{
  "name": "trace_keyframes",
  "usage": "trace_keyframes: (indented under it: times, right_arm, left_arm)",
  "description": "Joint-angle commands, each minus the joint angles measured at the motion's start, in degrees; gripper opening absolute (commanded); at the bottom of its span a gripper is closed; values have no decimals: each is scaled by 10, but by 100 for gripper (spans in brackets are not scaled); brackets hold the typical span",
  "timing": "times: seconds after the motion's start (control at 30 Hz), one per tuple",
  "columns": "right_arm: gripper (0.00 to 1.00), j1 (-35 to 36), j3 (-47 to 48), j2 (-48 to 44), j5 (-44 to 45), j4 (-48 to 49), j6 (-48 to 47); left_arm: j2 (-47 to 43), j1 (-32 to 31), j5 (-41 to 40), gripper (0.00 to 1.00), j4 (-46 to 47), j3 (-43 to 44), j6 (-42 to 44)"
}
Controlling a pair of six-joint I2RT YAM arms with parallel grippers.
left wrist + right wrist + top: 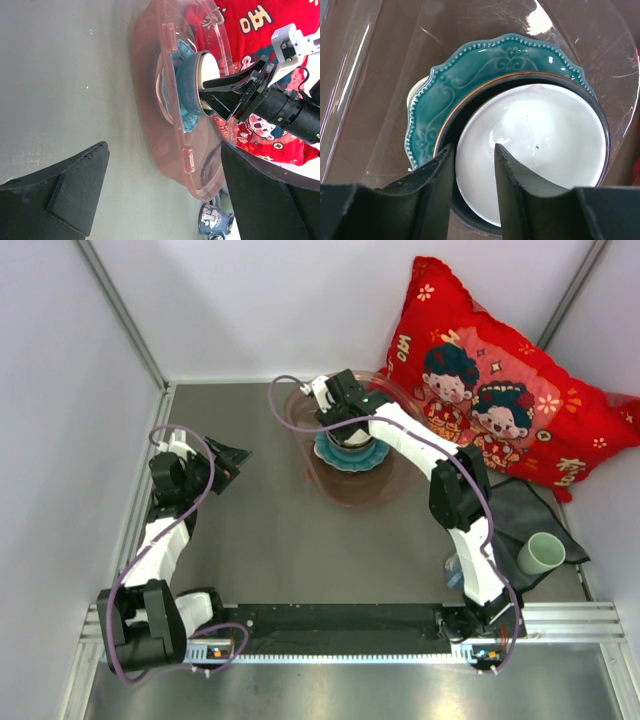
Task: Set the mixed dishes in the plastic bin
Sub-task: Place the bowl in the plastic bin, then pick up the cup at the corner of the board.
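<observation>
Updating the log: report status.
Left gripper open, empty. Right gripper open astride white bowl rim, nested in blue bowl on teal plate in plastic bin. Green cup, blue mug outside. No obstruction.

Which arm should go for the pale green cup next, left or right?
Right. The pale green cup stands on the dark cloth near the right arm's base; the right gripper is at the plastic bin, jaws parted. The left gripper hangs open at the far left.

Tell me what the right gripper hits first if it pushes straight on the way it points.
The white bowl: the right gripper points down at its near rim, jaws parted. Contact looks near, though depth is unclear.
</observation>
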Motion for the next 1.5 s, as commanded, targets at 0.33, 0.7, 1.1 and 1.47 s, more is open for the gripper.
trace_keyframes:
  times: [0.33, 0.7, 1.1, 1.47]
  right_arm:
    - [49, 6, -80, -214, 102, 73, 134]
    - [57, 7, -355, -451, 269, -24, 449]
    - [67, 5, -538, -592, 380, -284, 783]
    - [67, -73, -610, -774, 355, -376, 792]
  left_arm:
    - [-20, 7, 2, 97, 7, 5, 15]
    - [-11, 5, 10, 96, -18, 24, 35]
    - [2, 3, 21, 96, -12, 24, 28]
    - [9, -16, 15, 96, -16, 23, 32]
